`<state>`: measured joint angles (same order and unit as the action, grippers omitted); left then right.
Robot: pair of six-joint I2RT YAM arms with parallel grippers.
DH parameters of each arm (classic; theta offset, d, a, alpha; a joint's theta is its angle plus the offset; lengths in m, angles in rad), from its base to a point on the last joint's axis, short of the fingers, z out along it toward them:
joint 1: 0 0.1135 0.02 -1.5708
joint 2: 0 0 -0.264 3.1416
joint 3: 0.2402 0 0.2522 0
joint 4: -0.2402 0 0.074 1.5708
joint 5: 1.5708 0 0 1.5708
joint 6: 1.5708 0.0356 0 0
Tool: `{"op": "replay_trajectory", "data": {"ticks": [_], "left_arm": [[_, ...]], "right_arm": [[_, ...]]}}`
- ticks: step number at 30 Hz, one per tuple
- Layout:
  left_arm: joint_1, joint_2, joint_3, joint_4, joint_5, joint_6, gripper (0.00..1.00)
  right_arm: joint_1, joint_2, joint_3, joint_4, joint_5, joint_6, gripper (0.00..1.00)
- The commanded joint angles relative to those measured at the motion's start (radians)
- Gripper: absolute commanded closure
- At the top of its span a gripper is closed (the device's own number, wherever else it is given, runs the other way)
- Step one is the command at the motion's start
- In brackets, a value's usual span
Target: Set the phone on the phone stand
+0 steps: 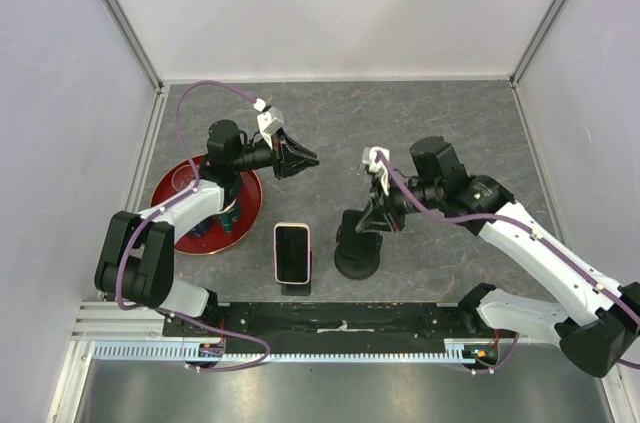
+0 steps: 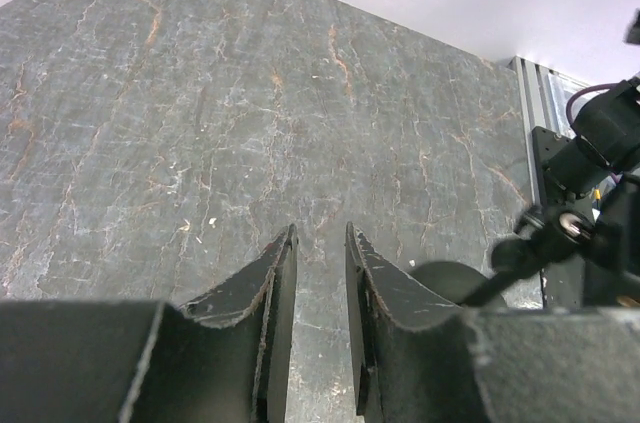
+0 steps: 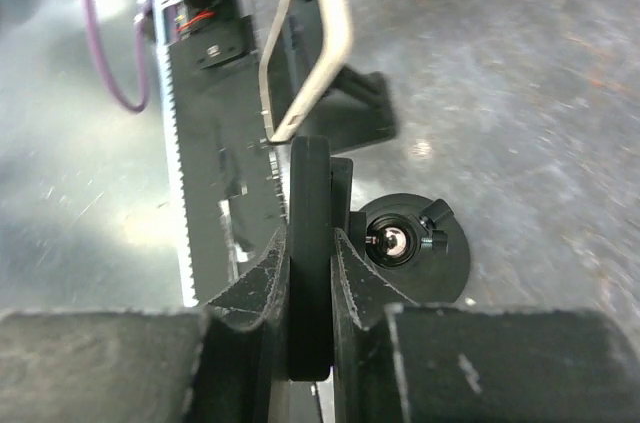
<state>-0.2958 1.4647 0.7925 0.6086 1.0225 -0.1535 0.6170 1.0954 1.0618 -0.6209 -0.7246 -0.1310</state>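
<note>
Marbled table point(image 1: 450, 123) — right fingers point(image 3: 262, 283) clamp the phone stand point(image 1: 357, 261); left fingers point(image 2: 262, 295) ajar, empty.

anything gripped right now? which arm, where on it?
Right gripper is clamped on the phone stand, by the thin edge of its upright black plate above the round base. Left gripper holds nothing.

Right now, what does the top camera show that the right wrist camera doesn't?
Only the top view shows the left claw, holding nothing, and both whole arms. Only the right wrist view shows, close up, the right claw pinching the upright plate of the phone stand, plus the pivot hardware on its round base. Both show the phone, the stand and the red plate.
</note>
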Motion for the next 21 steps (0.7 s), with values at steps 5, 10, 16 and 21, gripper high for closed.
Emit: {"op": "replay_trajectory", "data": {"ticks": [5, 10, 16, 21], "left_arm": [[0.004, -0.053, -0.018, 0.054, 0.002, -0.015, 0.65], [0.006, -0.058, -0.021, 0.066, 0.017, -0.021, 0.54], [0.009, -0.053, -0.024, 0.075, 0.016, -0.027, 0.48], [0.009, -0.049, -0.021, 0.077, 0.021, -0.034, 0.47]], "right_arm": [[0.119, -0.019, 0.033, 0.018, -0.145, -0.14, 1.0], [0.148, 0.072, 0.101, -0.086, -0.164, -0.254, 1.0], [0.167, 0.084, 0.093, -0.073, -0.122, -0.269, 1.0], [0.187, 0.074, 0.056, -0.045, -0.108, -0.234, 1.0]]}}
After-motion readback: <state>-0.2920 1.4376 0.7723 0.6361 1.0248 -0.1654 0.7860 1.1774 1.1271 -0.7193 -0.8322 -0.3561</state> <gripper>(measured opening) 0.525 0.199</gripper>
